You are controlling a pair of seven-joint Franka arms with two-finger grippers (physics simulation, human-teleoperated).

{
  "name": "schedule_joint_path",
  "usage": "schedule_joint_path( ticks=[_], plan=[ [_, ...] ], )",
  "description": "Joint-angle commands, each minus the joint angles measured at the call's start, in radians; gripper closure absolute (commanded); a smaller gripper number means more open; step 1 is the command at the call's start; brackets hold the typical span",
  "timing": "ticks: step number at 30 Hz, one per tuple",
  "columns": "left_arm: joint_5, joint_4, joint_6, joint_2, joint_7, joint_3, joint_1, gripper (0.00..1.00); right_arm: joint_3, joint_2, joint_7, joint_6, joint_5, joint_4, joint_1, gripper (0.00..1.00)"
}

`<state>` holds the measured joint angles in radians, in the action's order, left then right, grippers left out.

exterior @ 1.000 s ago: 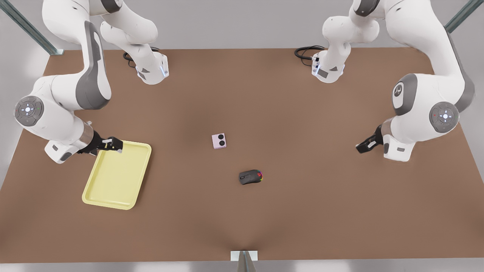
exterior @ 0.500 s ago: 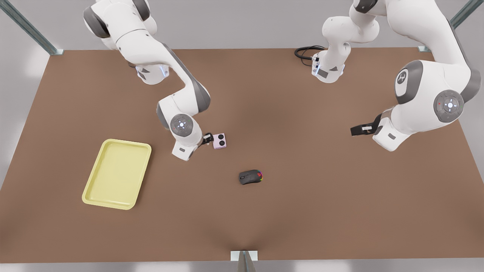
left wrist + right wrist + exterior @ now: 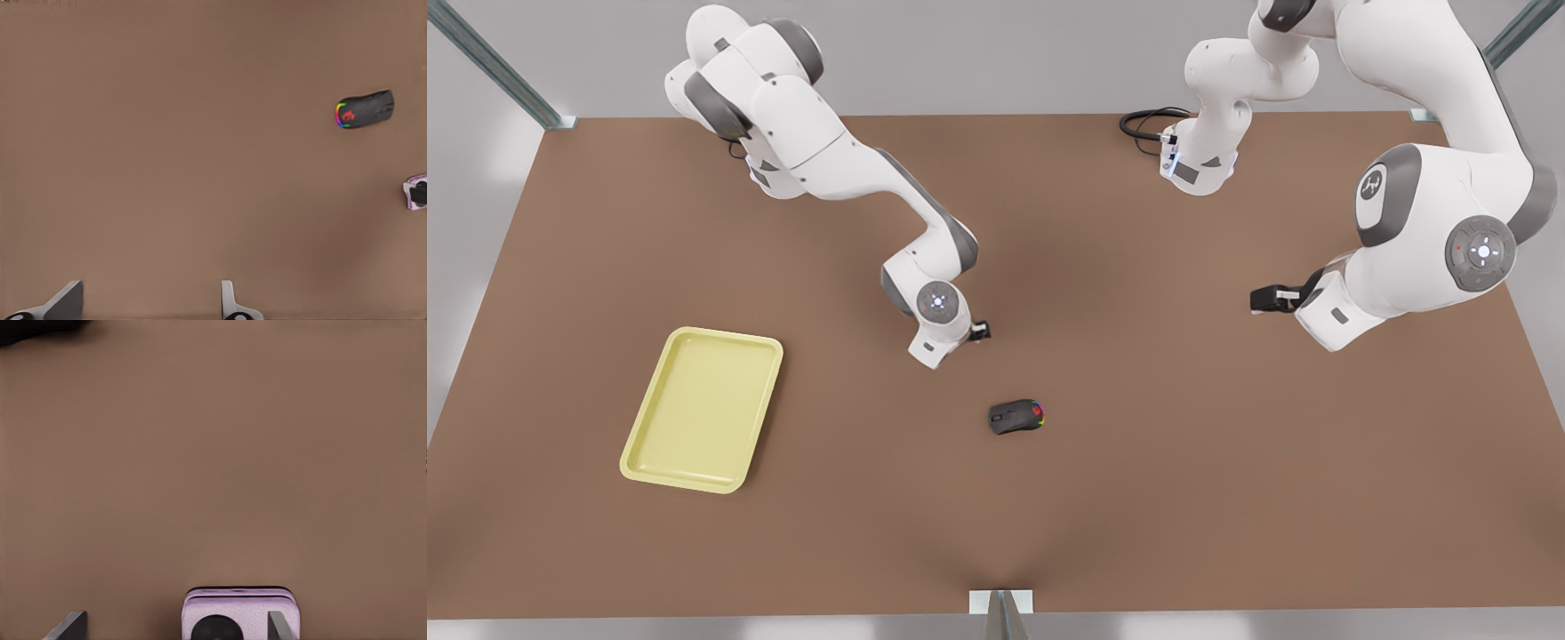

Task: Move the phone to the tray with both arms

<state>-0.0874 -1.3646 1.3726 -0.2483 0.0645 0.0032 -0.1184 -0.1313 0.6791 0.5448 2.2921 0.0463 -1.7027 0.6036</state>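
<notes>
Phone (image 3: 240, 613) mid-desk: likely light, rigid, slick; pinch side edges; right gripper (image 3: 173, 627) spread over it, nothing grasped; left gripper (image 3: 150, 308) spread, waiting.

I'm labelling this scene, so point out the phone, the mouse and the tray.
phone (image 3: 240, 603), right wrist view, its lilac face
mouse (image 3: 1016, 416), front view, middle of its black shell
tray (image 3: 703, 409), front view, its bare yellow floor

A broad brown table (image 3: 1138, 498) is filling the room, its matte top lying under soft, even light. Behind the table's far edge a pale grey wall (image 3: 996, 53) is running across. Slanted metal posts (image 3: 494, 62) are rising at the table's far corners, and a small metal bracket (image 3: 1001, 603) is sitting at the middle of its near edge.
</notes>
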Motion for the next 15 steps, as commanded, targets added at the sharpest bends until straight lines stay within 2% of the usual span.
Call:
schedule_joint_path(
  ticks=[1,6,15],
  plan=[
    [0.000,0.001,-0.001,0.001,-0.135,0.000,0.000,0.00,-0.001,-0.015,0.239,0.072,-0.025,-0.012,-0.001,0.00],
    [0.001,-0.001,0.005,-0.008,-0.137,0.001,0.003,0.00,0.001,0.011,0.170,-0.019,-0.068,0.038,0.016,0.00],
    [0.001,-0.002,0.005,-0.023,-0.135,0.004,0.005,0.00,0.001,-0.026,0.026,-0.043,-0.118,-0.041,0.016,0.00]
  ],
)
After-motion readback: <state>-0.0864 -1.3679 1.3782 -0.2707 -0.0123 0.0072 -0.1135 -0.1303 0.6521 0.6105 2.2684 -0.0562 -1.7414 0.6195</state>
